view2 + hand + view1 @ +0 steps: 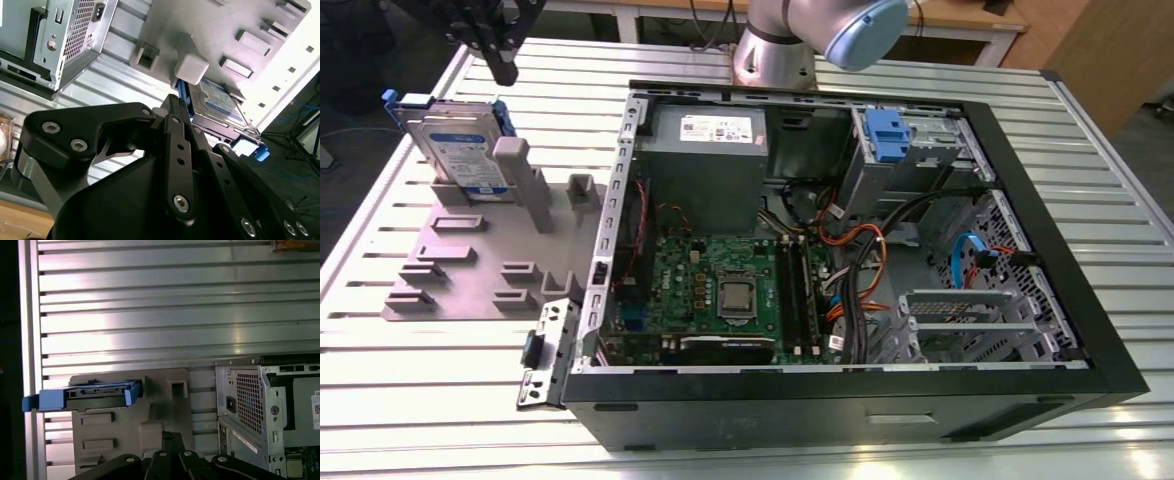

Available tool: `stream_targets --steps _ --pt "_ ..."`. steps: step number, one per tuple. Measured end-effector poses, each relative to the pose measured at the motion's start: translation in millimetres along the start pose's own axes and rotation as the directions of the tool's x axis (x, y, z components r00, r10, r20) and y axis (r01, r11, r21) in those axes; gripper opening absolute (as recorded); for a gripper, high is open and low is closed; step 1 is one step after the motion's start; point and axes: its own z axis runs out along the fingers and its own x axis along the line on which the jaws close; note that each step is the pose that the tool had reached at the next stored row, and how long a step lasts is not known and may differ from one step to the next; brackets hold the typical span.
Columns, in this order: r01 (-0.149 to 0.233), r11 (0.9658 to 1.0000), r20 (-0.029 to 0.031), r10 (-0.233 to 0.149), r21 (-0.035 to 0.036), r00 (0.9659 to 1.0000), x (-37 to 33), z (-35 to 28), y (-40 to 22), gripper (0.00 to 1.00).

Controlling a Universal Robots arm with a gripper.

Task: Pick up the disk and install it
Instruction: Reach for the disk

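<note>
Hovering with my gripper (498, 62) near the top edge of the disk (458, 145), not touching it.
I cannot tell whether my gripper is apart or together. The disk stands upright in the grey holder (460, 270), close beside a tall post (520, 185). I judge a good grasp needs a straight approach, centred on the blue carrier edges. The computer case (1067, 250) sits well apart.

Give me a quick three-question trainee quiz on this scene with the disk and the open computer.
1. True or false: the disk already sits inside the computer case.
2. The end effector is nearest to: A) the disk, B) the motherboard, C) the orange cables.
3. Fill in: the disk stands on edge in a grey ____ beside the case.
Key: 1 false; 2 A; 3 holder.
</note>
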Motion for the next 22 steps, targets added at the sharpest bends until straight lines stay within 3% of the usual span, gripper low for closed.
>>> stream_targets --steps 19,22 --pt "0.0 1.0 -0.0009 0.0 0.0 1.0 2.3 0.4 -0.2 0.11" --pt "-0.001 1.0 -0.0109 0.001 0.0009 0.9999 2.4 0.9 0.4 0.11"
